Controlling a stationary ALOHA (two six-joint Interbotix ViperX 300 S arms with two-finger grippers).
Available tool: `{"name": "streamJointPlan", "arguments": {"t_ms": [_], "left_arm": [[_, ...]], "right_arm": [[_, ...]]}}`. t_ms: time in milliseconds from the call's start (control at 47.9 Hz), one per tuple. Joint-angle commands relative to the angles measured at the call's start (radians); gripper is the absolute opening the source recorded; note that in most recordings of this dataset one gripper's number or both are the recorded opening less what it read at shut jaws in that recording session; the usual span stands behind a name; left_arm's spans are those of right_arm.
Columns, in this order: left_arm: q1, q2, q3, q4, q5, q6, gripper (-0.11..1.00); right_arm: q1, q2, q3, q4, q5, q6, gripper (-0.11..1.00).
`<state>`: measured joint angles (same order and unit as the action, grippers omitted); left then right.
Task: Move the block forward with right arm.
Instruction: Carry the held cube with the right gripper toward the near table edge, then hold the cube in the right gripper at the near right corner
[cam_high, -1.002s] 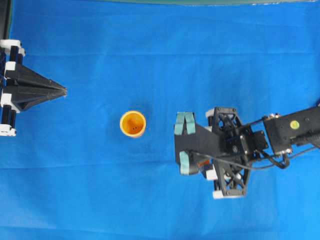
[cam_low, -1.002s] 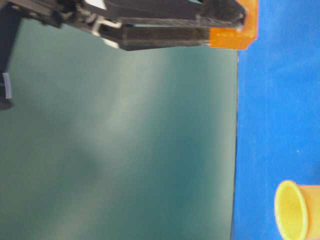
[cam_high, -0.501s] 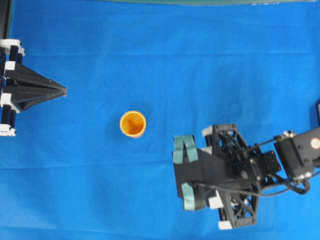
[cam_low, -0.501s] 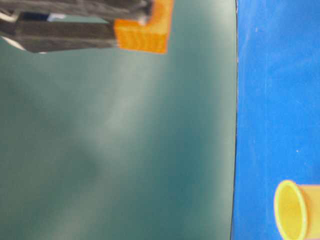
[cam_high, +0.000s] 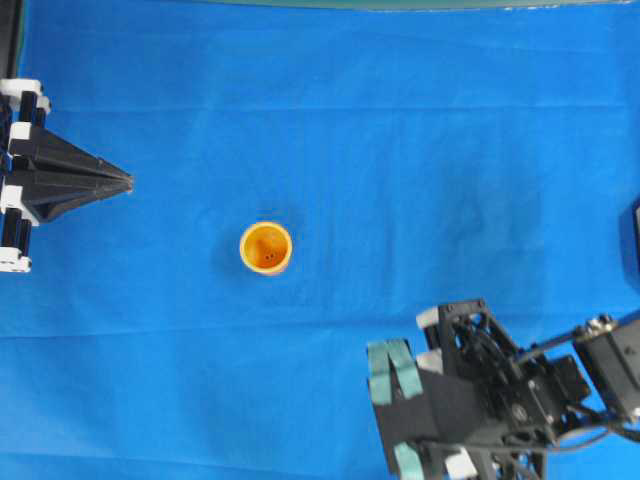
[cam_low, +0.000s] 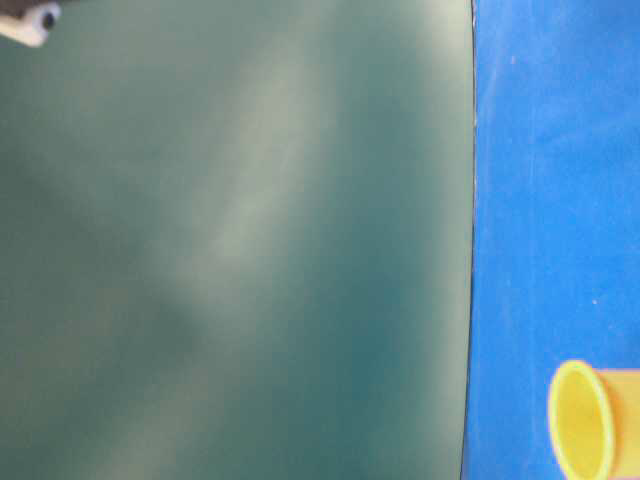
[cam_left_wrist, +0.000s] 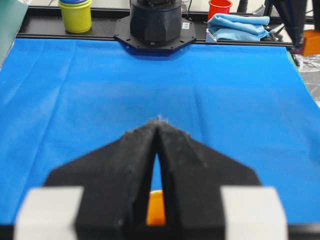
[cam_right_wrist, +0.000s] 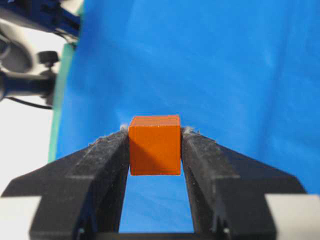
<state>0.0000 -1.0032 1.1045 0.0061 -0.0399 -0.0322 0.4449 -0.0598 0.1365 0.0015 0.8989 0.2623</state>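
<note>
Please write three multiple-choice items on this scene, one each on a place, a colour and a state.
1. Where does the round yellow-orange cup stand in the overhead view?
A. near the middle of the blue cloth
B. at the top right corner
C. under the right claw

2. What colour is the small cube-shaped block?
A. green
B. orange
C. white

3. What is the state of the right claw?
A. wide open and bare
B. shut on the cup
C. shut on the block

Answers: 1 A, the overhead view shows the cup standing apart from both arms, near the cloth's centre. 2 B, the right wrist view shows its orange faces. 3 C, the right wrist view shows both black fingers pressed against the block's sides.
</note>
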Motion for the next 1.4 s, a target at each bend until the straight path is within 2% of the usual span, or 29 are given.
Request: {"name": "streamJointPlan", "arguments": {"t_ms": [0, 209, 626, 1044, 1190, 1378], "left_arm": [[0.002, 0.006, -0.035, 0.003, -0.008, -0.002, 0.03], [0.002, 0.008, -0.035, 0.003, -0.008, 0.002, 0.03], [0.002, 0.006, -0.035, 0.003, -0.009, 0.017, 0.03], [0.002, 0.009, -0.035, 0.003, -0.011, 0.017, 0.03], [0.002, 0.011, -0.035, 0.003, -0.011, 0.017, 0.03], [0.002, 0.011, -0.035, 0.003, -0.011, 0.017, 0.03]], "right_arm": [[0.017, -0.028, -0.031, 0.003, -0.023, 0.003, 0.40], [0.040, -0.028, -0.051, 0.003, -0.066, 0.002, 0.40], [0.080, -0.029, -0.086, 0.006, -0.071, 0.002, 0.40], [0.118, -0.029, -0.161, 0.035, -0.075, 0.003, 0.40], [0.124, -0.028, -0.181, 0.046, -0.110, 0.003, 0.40], [0.126, -0.029, -0.189, 0.083, -0.160, 0.003, 0.40]]}}
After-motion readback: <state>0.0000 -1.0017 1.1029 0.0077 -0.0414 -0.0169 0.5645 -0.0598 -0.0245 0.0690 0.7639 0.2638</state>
